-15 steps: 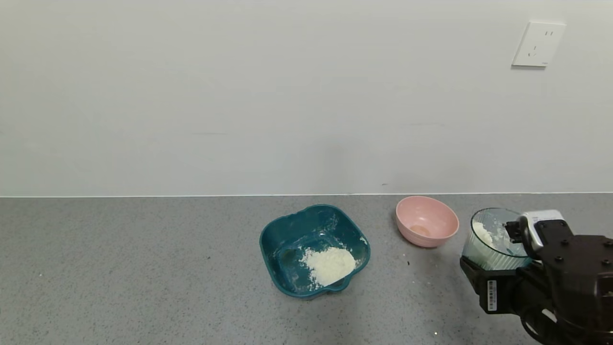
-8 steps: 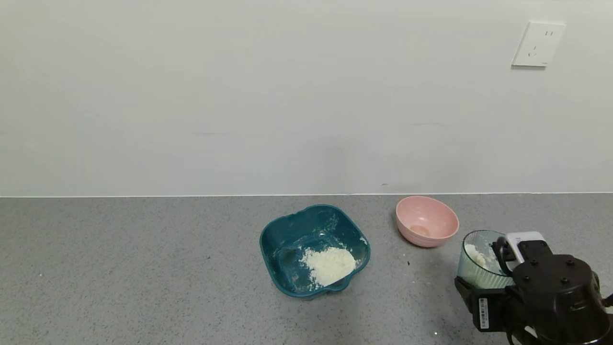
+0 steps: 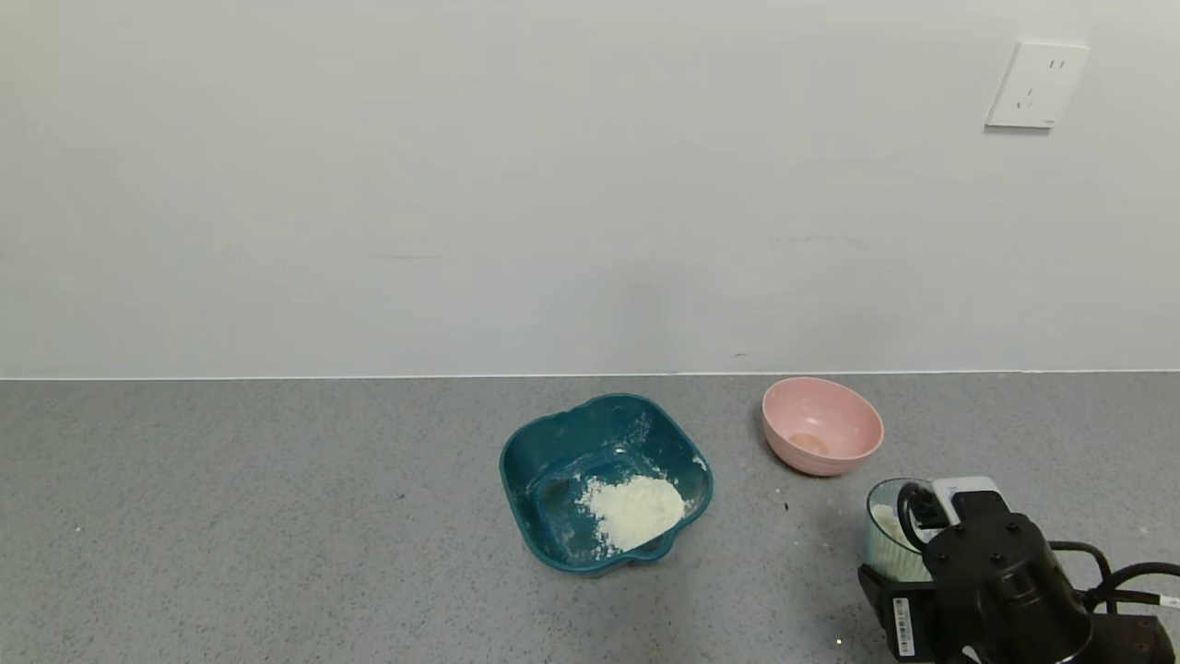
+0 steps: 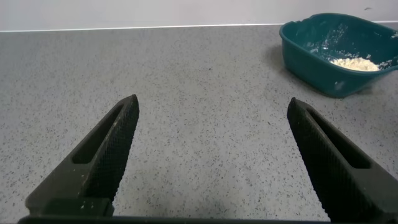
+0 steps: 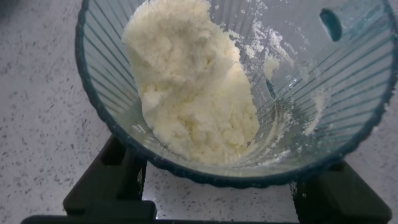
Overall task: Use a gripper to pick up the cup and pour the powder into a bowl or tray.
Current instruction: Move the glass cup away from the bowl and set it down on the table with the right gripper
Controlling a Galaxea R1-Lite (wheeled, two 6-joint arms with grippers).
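Landmark: tray (image 3: 553, 452), dark teal, wavy-sided, smeared white, on the grey counter (image 3: 277, 516).

- Powder (image 3: 634, 509): white clumpy heap inside the tray, toward its near right corner. A second mass of powder (image 5: 193, 87) lies in the cup.
- Cup (image 3: 887, 539): translucent, ribbed, well to the right of the tray and nearer the robot, clamped between the fingers (image 5: 102, 183) of the right gripper (image 5: 214, 193); whether its base touches the counter cannot be told, since the arm hides it.
- Pink bowl (image 3: 820, 425): just right of the tray, slightly farther back, apart from it.
- Left gripper (image 4: 211, 155): fingers spread wide, holding nothing, high over bare counter to the tray's left.
- Wall socket (image 3: 1036, 84): high on the wall, far right of the tray.
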